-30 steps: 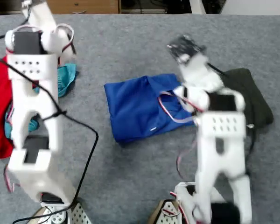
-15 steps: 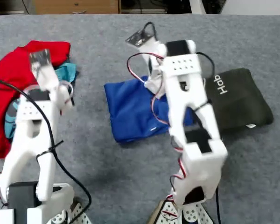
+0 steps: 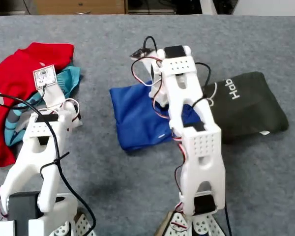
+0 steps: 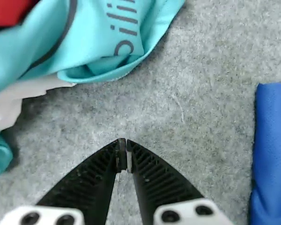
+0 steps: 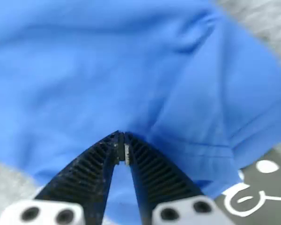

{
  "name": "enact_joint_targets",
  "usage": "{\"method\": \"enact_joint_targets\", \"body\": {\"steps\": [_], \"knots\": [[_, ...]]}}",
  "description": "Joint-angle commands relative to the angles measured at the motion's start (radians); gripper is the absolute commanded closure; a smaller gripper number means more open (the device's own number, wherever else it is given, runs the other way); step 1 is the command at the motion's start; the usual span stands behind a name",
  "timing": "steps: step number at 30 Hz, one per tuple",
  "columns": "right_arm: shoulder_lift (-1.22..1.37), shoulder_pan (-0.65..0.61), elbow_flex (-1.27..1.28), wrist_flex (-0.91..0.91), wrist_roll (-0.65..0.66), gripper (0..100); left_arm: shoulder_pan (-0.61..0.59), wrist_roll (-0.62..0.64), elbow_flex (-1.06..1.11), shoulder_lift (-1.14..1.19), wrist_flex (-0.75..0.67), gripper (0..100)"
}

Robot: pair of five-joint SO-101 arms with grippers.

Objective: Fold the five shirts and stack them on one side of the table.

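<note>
Over the table (image 3: 137, 196), both pairs of jaws are held shut and empty. The right gripper (image 5: 121, 143) is poised directly above the folded blue shirt (image 3: 135, 115), the left gripper (image 4: 122, 150) beside it. The black shirt (image 3: 250, 105) is laid just right, nearer the right arm.

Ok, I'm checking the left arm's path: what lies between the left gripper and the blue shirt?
Nothing but bare grey table between the left gripper and the blue shirt, as the left wrist view shows.
</note>
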Motion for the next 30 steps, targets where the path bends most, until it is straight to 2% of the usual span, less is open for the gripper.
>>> {"method": "enact_joint_targets", "body": {"steps": [1,7,17,21,27,30], "knots": [[0.054,0.079,-0.151,-0.028,0.011,99.4,0.006,-0.002,-0.003,-0.005,-0.014,98],[0.182,0.137,-0.429,-0.034,0.011,99.4,0.006,-0.002,-0.003,-0.005,-0.014,98],[0.45,0.16,-0.848,-0.233,0.011,99.4,0.006,-0.003,-0.003,-0.005,-0.014,98],[0.456,0.15,-0.943,-0.167,0.011,99.4,0.006,-0.003,-0.003,-0.005,-0.014,98],[0.292,0.151,-0.931,0.094,0.011,99.4,0.006,-0.003,-0.003,-0.005,-0.014,98],[0.203,0.157,-0.877,0.092,0.006,99.4,0.006,-0.003,-0.003,-0.005,-0.014,98]]}}
